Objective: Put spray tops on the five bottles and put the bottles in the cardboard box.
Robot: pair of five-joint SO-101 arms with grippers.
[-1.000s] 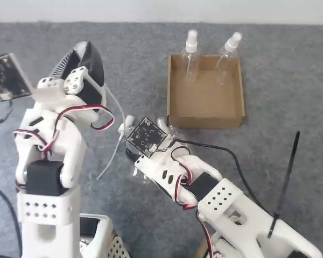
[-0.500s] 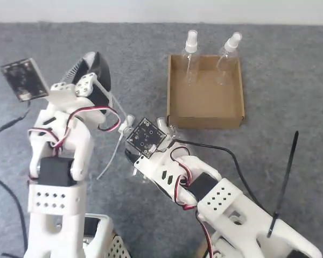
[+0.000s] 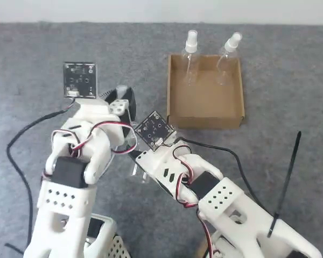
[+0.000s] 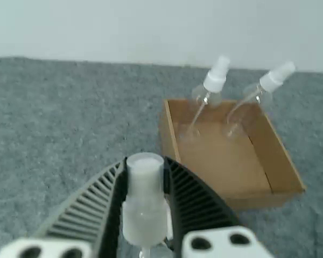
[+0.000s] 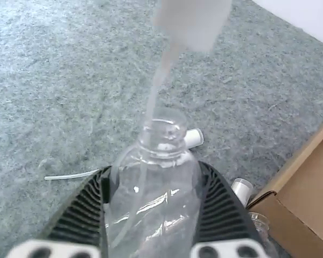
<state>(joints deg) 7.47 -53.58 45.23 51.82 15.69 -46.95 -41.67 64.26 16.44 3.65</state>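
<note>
From above, the brown cardboard box point(image 3: 204, 121) sits just beyond both arms. Left wrist: the left gripper point(image 4: 145, 172) pinches a white plastic spray top point(image 4: 144, 193). Right wrist: the right gripper point(image 5: 153, 180) clamps a clear plastic bottle point(image 5: 153, 156) upright, the top directly above its open neck.

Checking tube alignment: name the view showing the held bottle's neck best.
Right wrist view: the bottle, in the right gripper, shows its open neck, the spray top feeding its tube in. The high view catches a sliver of its body between the arms; the left wrist view looks across the spray top.
</note>
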